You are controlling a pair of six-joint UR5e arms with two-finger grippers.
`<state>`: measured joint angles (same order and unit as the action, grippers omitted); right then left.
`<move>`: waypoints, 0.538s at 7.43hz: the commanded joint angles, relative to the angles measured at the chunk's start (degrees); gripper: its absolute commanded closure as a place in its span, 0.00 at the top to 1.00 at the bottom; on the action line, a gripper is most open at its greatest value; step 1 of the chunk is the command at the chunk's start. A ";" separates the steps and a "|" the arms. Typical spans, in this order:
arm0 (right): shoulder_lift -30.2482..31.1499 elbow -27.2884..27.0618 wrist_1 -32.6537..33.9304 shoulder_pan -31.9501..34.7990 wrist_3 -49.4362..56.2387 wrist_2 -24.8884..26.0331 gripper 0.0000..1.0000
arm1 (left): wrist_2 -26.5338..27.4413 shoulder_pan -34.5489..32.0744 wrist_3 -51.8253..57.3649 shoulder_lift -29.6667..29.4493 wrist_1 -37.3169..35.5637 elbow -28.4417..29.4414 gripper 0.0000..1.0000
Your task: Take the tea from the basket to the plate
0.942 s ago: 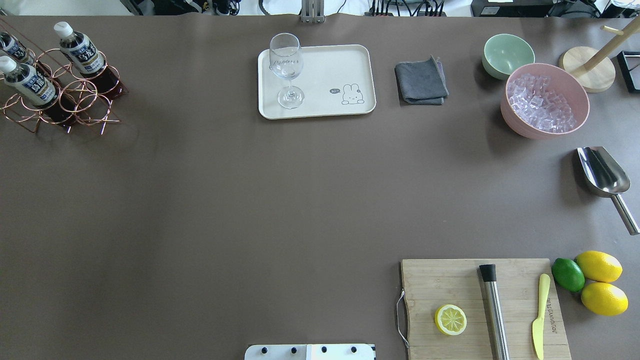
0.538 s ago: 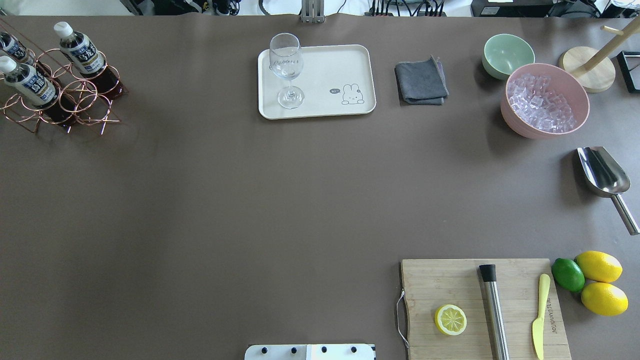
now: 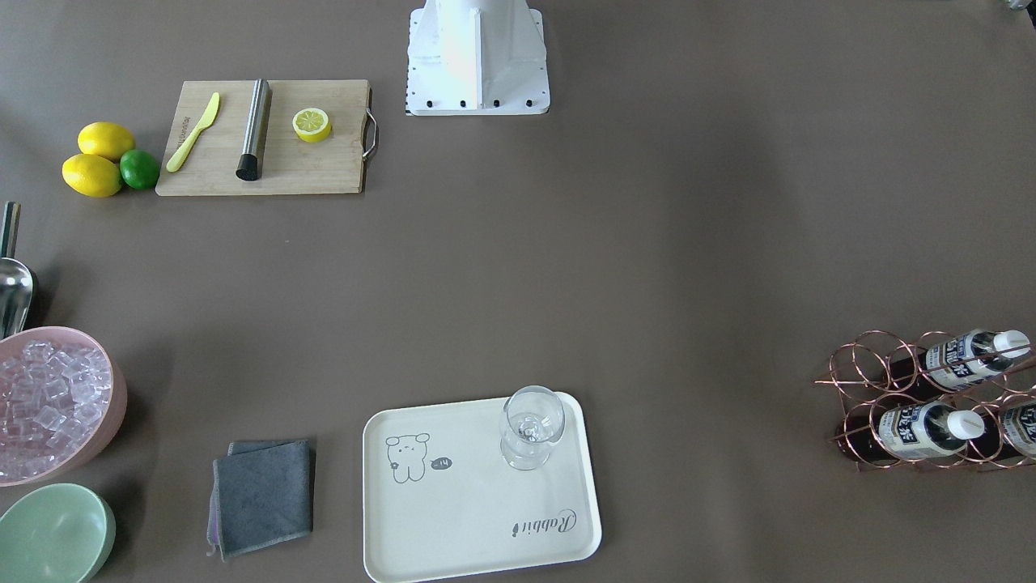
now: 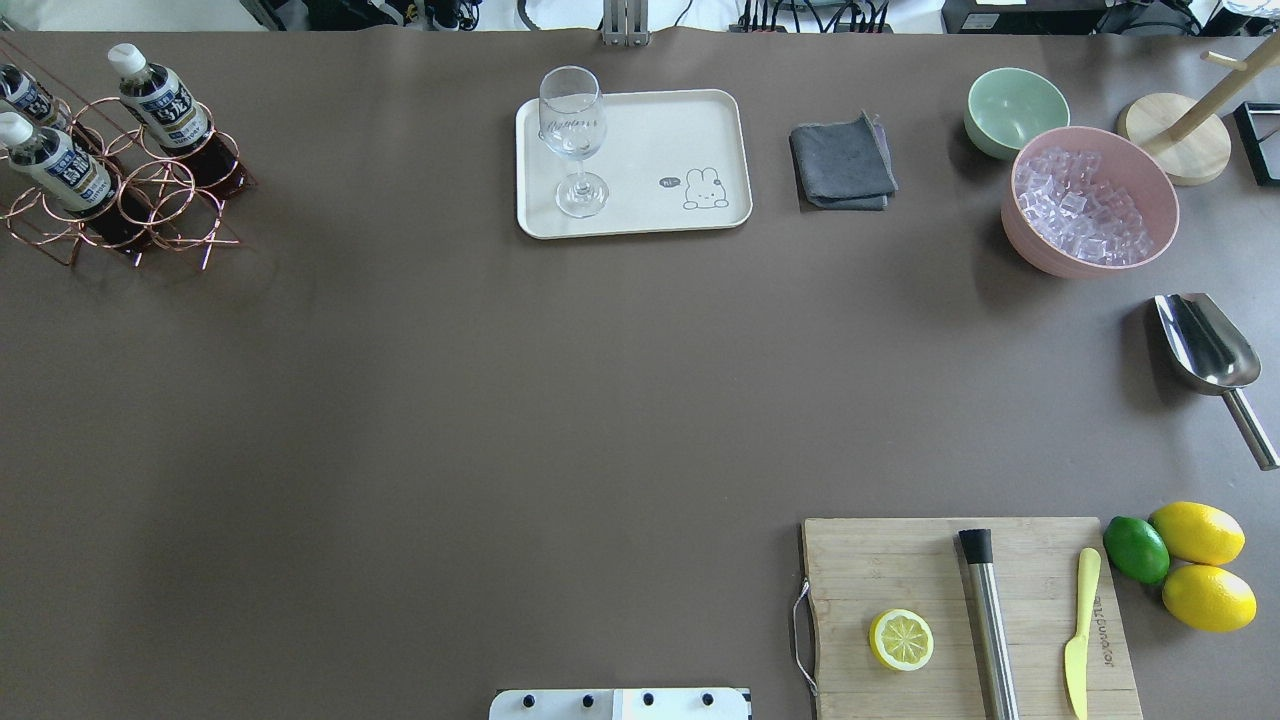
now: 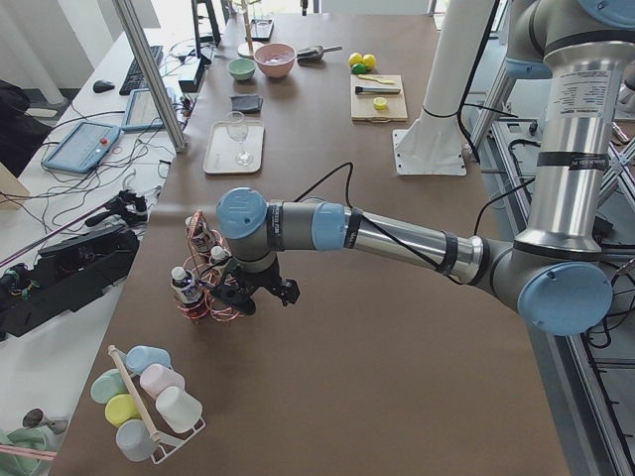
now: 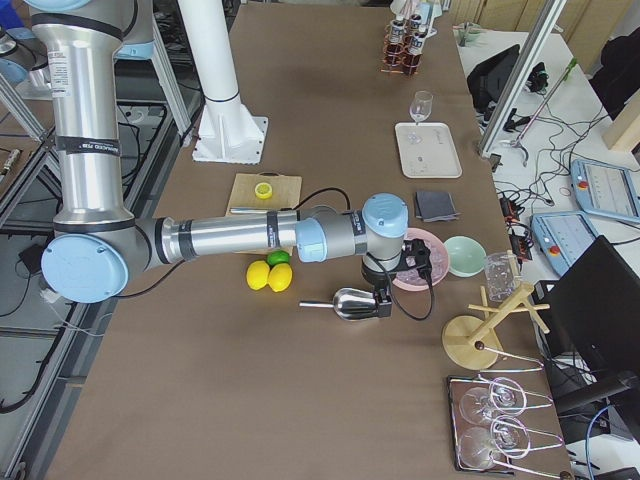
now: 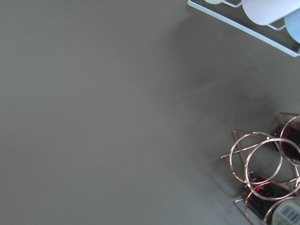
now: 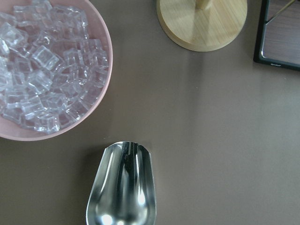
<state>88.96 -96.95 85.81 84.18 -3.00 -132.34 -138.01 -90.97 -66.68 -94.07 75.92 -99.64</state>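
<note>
Three tea bottles [image 4: 160, 100] with white caps and dark liquid stand in the copper wire basket [image 4: 150, 195] at the table's far left. The cream plate [image 4: 660, 130] lies at the back middle and holds a clear stemmed glass [image 4: 575, 140]. My left gripper [image 5: 256, 295] shows only in the exterior left view, hanging just beside the basket [image 5: 203, 297]; it is open. The left wrist view shows basket rings [image 7: 262, 161] at its lower right. My right gripper [image 6: 392, 300] hovers over the steel scoop [image 6: 350, 300]; it is open.
A grey cloth [image 4: 842, 162], a green bowl [image 4: 1015, 108] and a pink bowl [image 4: 1010, 215] of ice stand right of the plate. A cutting board [image 4: 860, 570] with a lemon half, a muddler and a knife is at the front right. A cup rack [image 5: 149, 397] stands near the basket.
</note>
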 commanded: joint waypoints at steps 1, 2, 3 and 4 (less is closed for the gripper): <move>-0.62 -2.71 -0.11 -1.55 0.01 -5.70 1.00 | 0.02 0.18 -12.93 -7.33 -3.47 4.19 0.99; -2.37 -2.72 -0.11 -2.52 0.01 -7.73 1.00 | 0.02 0.18 -16.08 -9.35 -4.63 4.89 0.99; -4.39 -2.80 -0.11 -4.53 -0.07 -8.10 1.00 | 0.02 0.18 -20.63 -10.85 -4.55 5.85 0.99; -5.54 -2.63 -3.86 -7.42 -0.07 -8.11 1.00 | 0.02 -0.08 -23.20 -12.78 -4.55 7.08 0.99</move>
<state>85.96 -99.64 85.47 80.80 -3.03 -139.52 -137.99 -90.80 -84.12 -103.57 71.79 -94.48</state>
